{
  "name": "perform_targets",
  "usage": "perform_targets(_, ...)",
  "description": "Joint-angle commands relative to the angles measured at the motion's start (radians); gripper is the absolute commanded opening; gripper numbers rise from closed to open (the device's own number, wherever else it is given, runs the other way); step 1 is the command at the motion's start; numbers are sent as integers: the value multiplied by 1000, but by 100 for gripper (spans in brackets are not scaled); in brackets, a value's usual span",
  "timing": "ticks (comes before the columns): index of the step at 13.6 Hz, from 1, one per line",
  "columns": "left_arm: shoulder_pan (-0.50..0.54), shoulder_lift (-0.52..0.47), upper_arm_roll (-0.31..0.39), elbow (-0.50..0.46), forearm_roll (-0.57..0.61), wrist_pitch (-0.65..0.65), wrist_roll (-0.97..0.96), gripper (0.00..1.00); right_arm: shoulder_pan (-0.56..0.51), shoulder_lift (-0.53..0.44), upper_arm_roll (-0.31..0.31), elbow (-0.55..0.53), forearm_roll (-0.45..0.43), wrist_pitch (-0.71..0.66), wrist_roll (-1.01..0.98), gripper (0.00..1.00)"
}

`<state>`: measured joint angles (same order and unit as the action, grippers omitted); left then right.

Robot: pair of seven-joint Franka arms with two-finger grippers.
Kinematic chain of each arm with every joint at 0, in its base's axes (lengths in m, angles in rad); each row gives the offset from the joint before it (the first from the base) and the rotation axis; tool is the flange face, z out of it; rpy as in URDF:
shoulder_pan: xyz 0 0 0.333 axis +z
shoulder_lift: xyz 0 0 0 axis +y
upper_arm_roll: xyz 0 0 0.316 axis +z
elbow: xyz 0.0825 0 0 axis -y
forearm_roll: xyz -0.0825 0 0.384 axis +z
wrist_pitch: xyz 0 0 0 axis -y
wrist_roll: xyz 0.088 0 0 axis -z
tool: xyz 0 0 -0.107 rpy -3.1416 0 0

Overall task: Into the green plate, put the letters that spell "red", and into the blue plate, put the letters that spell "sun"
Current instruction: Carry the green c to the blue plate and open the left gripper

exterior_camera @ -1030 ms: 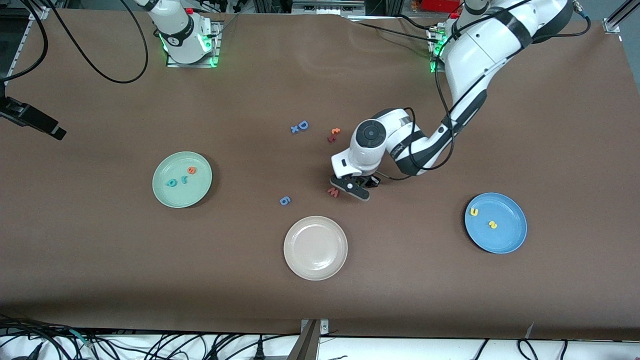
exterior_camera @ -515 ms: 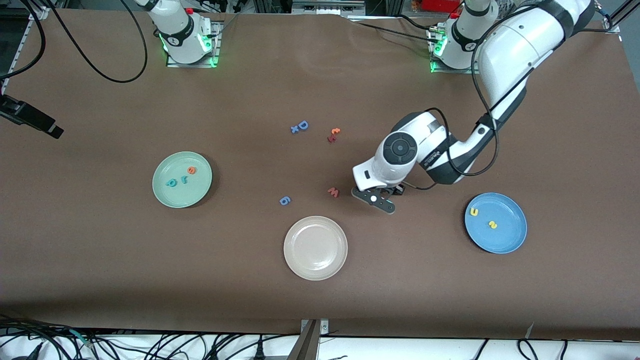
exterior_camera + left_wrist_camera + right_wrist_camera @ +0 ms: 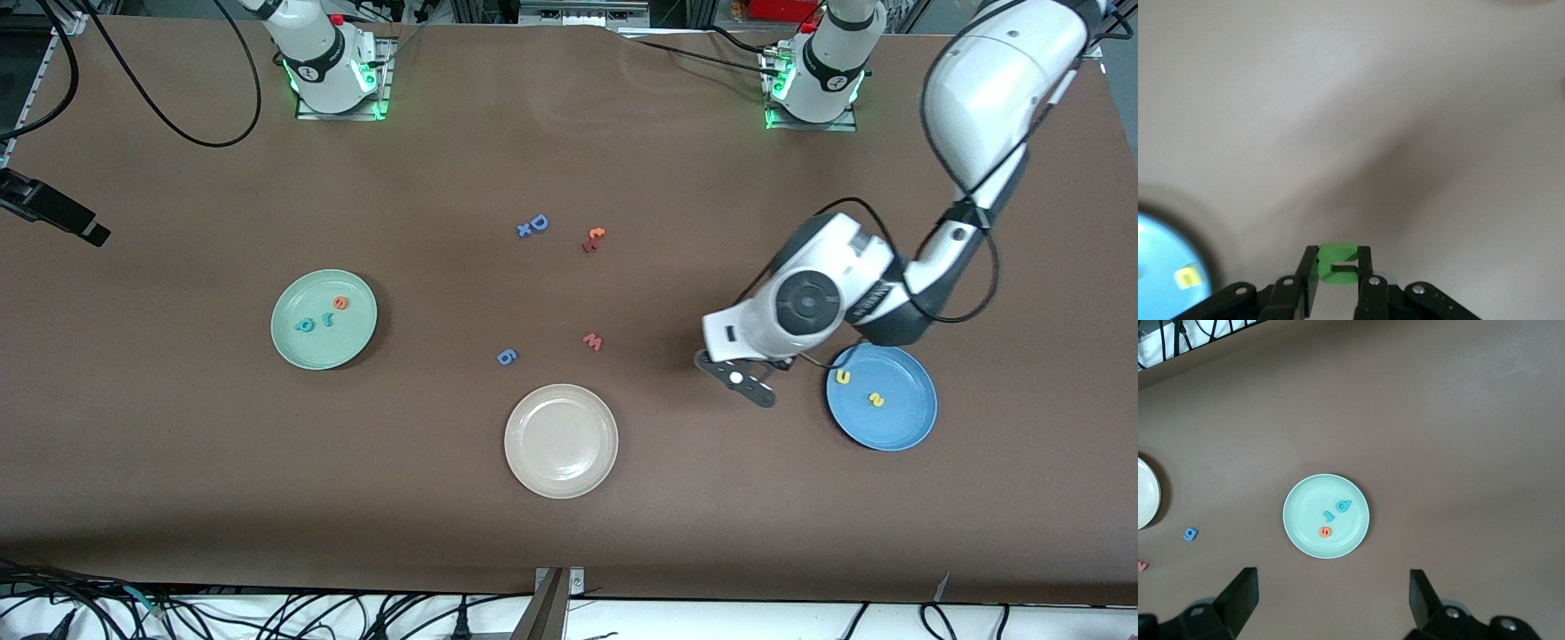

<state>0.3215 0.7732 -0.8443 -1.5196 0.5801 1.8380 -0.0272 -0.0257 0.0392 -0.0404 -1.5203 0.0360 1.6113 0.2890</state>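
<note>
My left gripper (image 3: 1338, 263) is shut on a green arch-shaped letter (image 3: 1338, 253). In the front view this gripper (image 3: 756, 373) hangs over bare table beside the blue plate (image 3: 898, 418), toward the table's middle. A yellow arch letter (image 3: 843, 377) and a yellow s (image 3: 877, 400) lie in that plate. The green plate (image 3: 307, 351) holds an orange e (image 3: 340, 303), a teal r (image 3: 328, 320) and a teal d (image 3: 307, 324). My right gripper (image 3: 1331, 600) waits open and empty, high over the table, with the green plate (image 3: 1305, 507) below it.
A cream plate (image 3: 561, 440) sits near the front middle. Loose letters lie mid-table: a pink w (image 3: 593, 341), a blue g (image 3: 506, 356), a blue D (image 3: 539, 222) and an orange t (image 3: 597, 234). A black gripper (image 3: 53, 212) juts in at the right arm's end.
My left arm has swung from beside the pink w toward the blue plate, carrying the green letter. The right gripper and the plates have not moved.
</note>
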Motion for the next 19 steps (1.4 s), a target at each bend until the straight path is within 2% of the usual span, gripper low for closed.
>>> perform_targets(1, 59, -28, -12, -4, -22, -57, 110, 0, -5, -28, 2, -27, -4, 2, -1, 100)
perform_targets(6, 191, -28, 1, 28, -9, -72, 384, 0, -5, -28, 1, -27, -4, 1, -2, 100)
perform_targets(10, 197, -25, 42, 67, 26, -71, 556, 0, -5, -28, 1, -26, -4, 2, -2, 100)
perform_targets(17, 169, 20, 132, 85, 49, 20, 616, 0, -5, -44, 2, -27, -4, -2, -1, 100)
perform_targets(18, 168, 23, 136, 85, 49, 21, 621, 8, -5, -45, 1, -27, -4, -2, -1, 100)
perform_targets(19, 168, 23, 136, 85, 49, 21, 619, 50, -5, -45, 1, -27, -4, -2, -1, 100)
